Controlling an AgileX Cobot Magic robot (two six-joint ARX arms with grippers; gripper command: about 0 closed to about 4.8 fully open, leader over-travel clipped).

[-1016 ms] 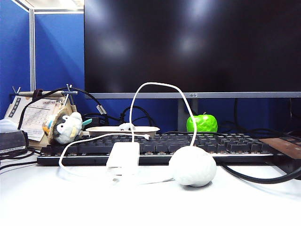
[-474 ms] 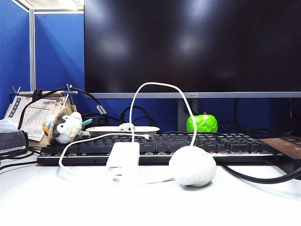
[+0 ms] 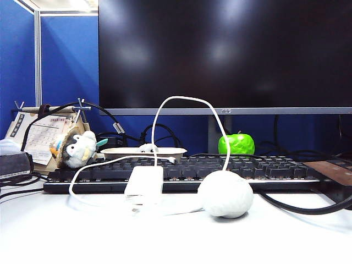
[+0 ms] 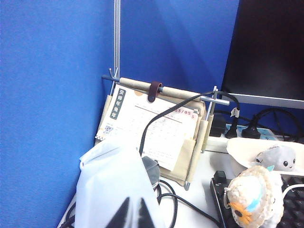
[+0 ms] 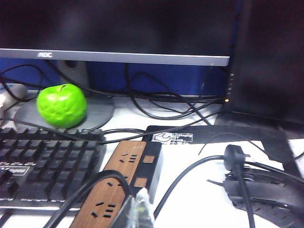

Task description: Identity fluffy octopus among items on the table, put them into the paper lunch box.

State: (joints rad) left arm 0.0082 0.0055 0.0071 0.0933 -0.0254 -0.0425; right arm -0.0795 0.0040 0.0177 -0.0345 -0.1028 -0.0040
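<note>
While its pale grey-white head peeks over the rim, the small fluffy plush octopus sits inside the shallow off-white paper lunch box, which stands behind the long black keyboard on the flat white desk. Nothing in the exterior view has shifted over the last second.

Just left of the box, a woolly grey-white bird plush with an orange beak leans against a cream fabric-backed hanging calendar. Before the keyboard stand a white rectangular charger block, its thin white cable looping high in front of the box, and a wrinkled white brain-shaped ball. A glossy green apple rests on the stand of the broad dark monitor.

The left tool hangs closed and empty near the blue partition, above a crumpled white plastic bag, well apart from the box. The right tool is also closed and empty, above a wood-grain power strip amid tangled black cables.
</note>
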